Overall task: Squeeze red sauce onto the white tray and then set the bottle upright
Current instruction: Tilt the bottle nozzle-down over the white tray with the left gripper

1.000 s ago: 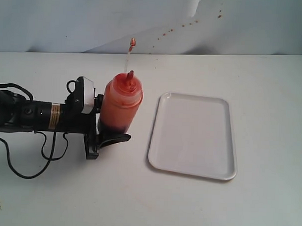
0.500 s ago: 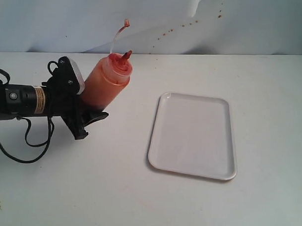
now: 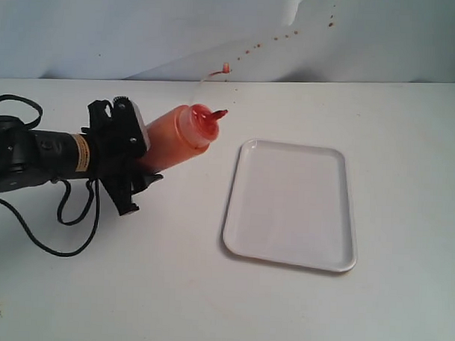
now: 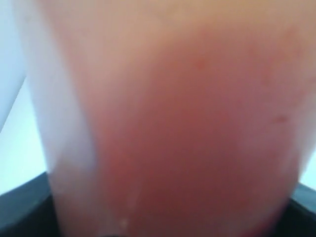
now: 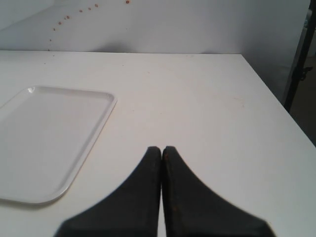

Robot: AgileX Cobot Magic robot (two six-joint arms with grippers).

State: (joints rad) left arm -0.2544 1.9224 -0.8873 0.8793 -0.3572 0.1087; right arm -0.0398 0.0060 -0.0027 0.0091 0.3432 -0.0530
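The left gripper clasps the base of the bottle, its fingers closed on the translucent body, which fills the left wrist view. The bottle is held off the table, tilted steeply so that its red nozzle points toward the white tray but sits short of the near rim, not over it. The red sauce shows only through the bottle wall; the tray surface is bare in both the exterior and right wrist views, so judging by this, the squeeze has not yet taken place. Carrying the nozzle over the tray, dispensing, and standing the bottle upright all remain. The clear strap with its small cap hangs free above the nozzle. The right gripper hovers above the table, off to one side of the tray, fingers pressed together on nothing. Brownish specks dot the back wall; a black cable loops beside the left arm. Nothing lies between nozzle and tray.
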